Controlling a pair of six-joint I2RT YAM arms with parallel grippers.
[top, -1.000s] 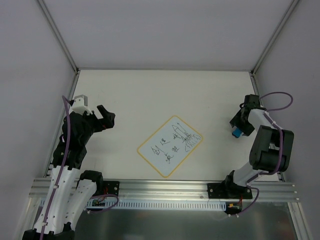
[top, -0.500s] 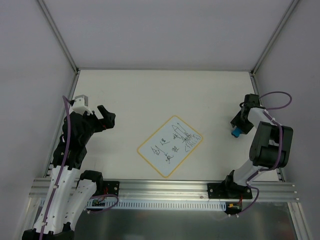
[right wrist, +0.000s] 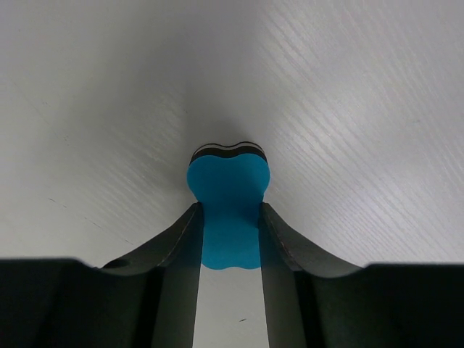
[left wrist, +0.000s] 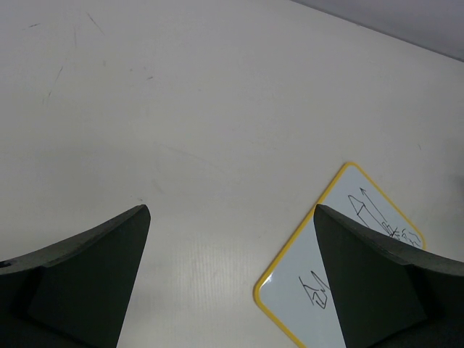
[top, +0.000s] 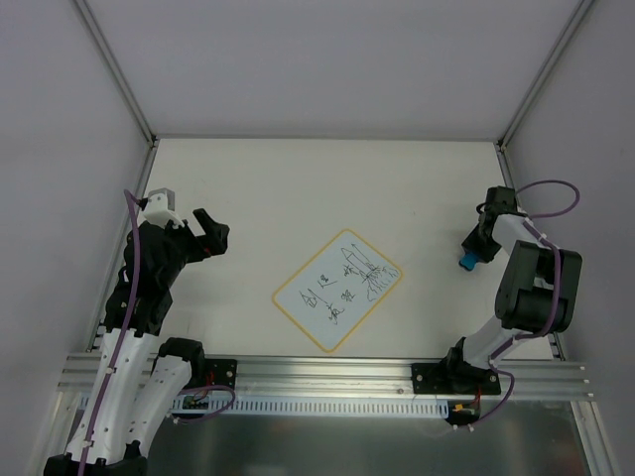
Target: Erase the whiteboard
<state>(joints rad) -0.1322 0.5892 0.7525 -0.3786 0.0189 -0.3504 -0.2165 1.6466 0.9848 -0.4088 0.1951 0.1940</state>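
Observation:
The whiteboard [top: 338, 290], white with a yellow border and dark scribbles, lies tilted at the table's middle. It also shows at the lower right of the left wrist view [left wrist: 308, 279]. My right gripper [top: 470, 254] is at the table's right side, well right of the board. It is shut on a blue eraser [top: 464, 262], which rests on the table. In the right wrist view the fingers [right wrist: 181, 239] press both sides of the eraser [right wrist: 229, 174], with my gripper [right wrist: 230, 206] around it. My left gripper [top: 216, 234] is open and empty, left of the board, as the left wrist view [left wrist: 230, 212] shows.
The off-white tabletop [top: 298, 188] is walled by grey panels at the back and sides. An aluminium rail [top: 327, 372] runs along the near edge with both arm bases.
My right gripper has closed on the eraser, which stays in place. The left arm and the whiteboard have not moved.

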